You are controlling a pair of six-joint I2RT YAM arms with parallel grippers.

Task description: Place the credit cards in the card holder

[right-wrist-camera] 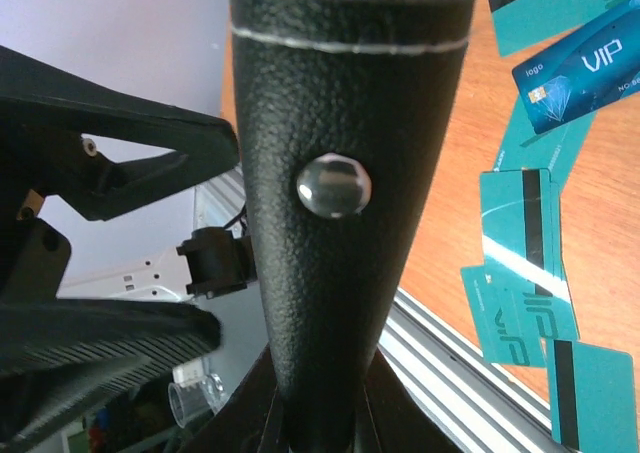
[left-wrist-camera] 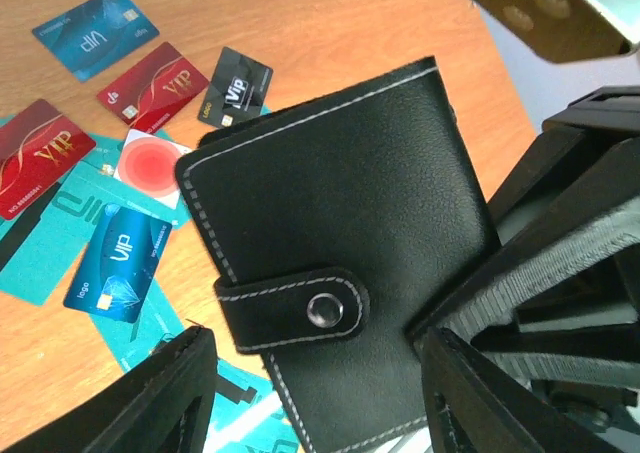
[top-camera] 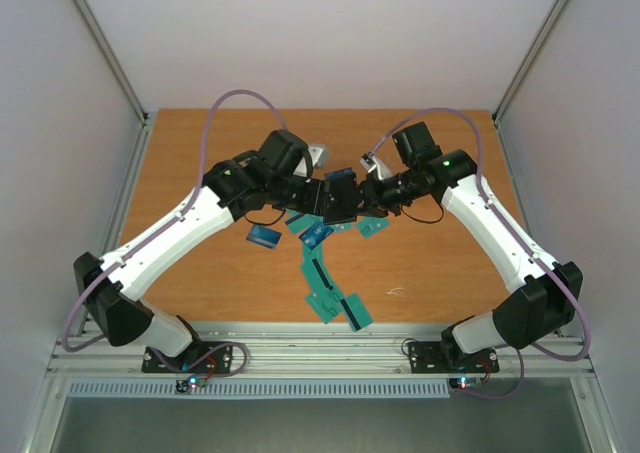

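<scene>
The black card holder (left-wrist-camera: 340,223) is closed, its snap strap fastened, and hangs above the table between the two arms (top-camera: 338,198). My right gripper (right-wrist-camera: 320,413) is shut on its lower edge, with the holder (right-wrist-camera: 340,123) standing up from the jaws. My left gripper (left-wrist-camera: 315,398) is open, its fingers (left-wrist-camera: 150,403) on either side of the holder's near end with gaps showing. Credit cards lie on the wood below: blue (left-wrist-camera: 95,31), red (left-wrist-camera: 150,86), dark (left-wrist-camera: 235,86) and several teal ones (right-wrist-camera: 525,263).
More teal cards (top-camera: 335,298) trail toward the table's front edge, near the metal rail (top-camera: 320,338). A blue card (top-camera: 264,236) lies apart to the left. The wooden table (top-camera: 200,153) is walled on three sides by white panels.
</scene>
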